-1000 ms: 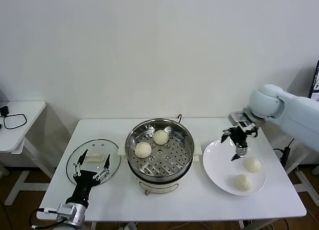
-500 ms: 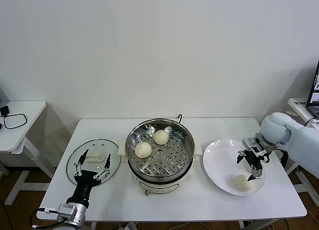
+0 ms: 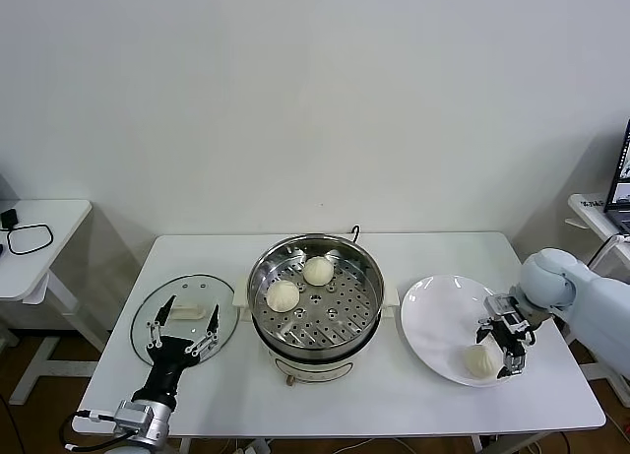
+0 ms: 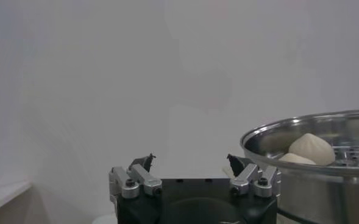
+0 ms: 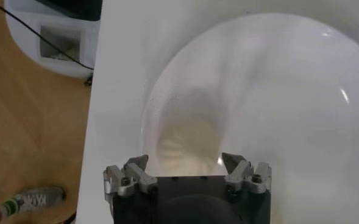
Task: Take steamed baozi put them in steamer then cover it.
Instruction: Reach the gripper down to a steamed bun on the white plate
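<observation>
White plate (image 3: 433,321): right pincer (image 3: 504,344), apparently spread wide, straddles one baozi (image 3: 481,359).

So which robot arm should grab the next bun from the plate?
The right arm, probably. Its right gripper is open and already down at the plate, around a baozi. The left gripper is open too, but waits over the glass lid, on the far side of the steamer.

White table (image 3: 394,395), white plate (image 3: 433,321) at right, glass lid (image 3: 187,301) at left, side table (image 3: 44,227) with black cable (image 3: 28,239), bare white wall (image 3: 315,99) behind
</observation>
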`<state>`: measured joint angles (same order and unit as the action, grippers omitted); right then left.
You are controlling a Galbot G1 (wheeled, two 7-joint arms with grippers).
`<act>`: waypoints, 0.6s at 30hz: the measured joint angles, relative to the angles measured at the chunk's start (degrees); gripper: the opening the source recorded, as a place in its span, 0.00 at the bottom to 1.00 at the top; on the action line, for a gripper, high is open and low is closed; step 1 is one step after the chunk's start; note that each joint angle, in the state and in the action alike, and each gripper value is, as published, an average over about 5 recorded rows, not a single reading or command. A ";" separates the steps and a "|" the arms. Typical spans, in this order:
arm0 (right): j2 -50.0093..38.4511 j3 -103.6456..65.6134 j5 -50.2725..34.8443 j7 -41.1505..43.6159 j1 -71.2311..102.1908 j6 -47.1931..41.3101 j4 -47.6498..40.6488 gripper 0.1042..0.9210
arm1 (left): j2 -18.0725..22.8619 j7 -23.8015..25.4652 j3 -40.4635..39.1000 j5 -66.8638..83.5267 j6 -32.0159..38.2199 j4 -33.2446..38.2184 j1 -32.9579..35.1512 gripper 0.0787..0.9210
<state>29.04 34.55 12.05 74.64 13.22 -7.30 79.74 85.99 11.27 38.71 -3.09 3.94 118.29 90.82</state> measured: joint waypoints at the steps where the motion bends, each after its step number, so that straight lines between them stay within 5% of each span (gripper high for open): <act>1: 0.14 -0.17 0.10 -0.12 0.19 0.01 -0.16 0.88 | 0.00 0.00 -0.03 -0.03 0.01 -0.06 -0.02 0.88; 12: 1.26 -1.03 0.46 -0.72 1.17 -0.02 -1.20 0.87 | -0.10 -0.03 -0.06 -0.15 0.03 -0.40 -0.23 0.88; 18: 1.69 -1.40 0.70 -0.91 1.49 -0.02 -1.71 0.75 | -0.08 -0.08 -0.20 -0.22 0.03 -0.46 -0.33 0.88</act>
<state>30.74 33.15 12.75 73.73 14.70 -7.32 78.03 85.90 11.19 38.52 -3.31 3.97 117.84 90.48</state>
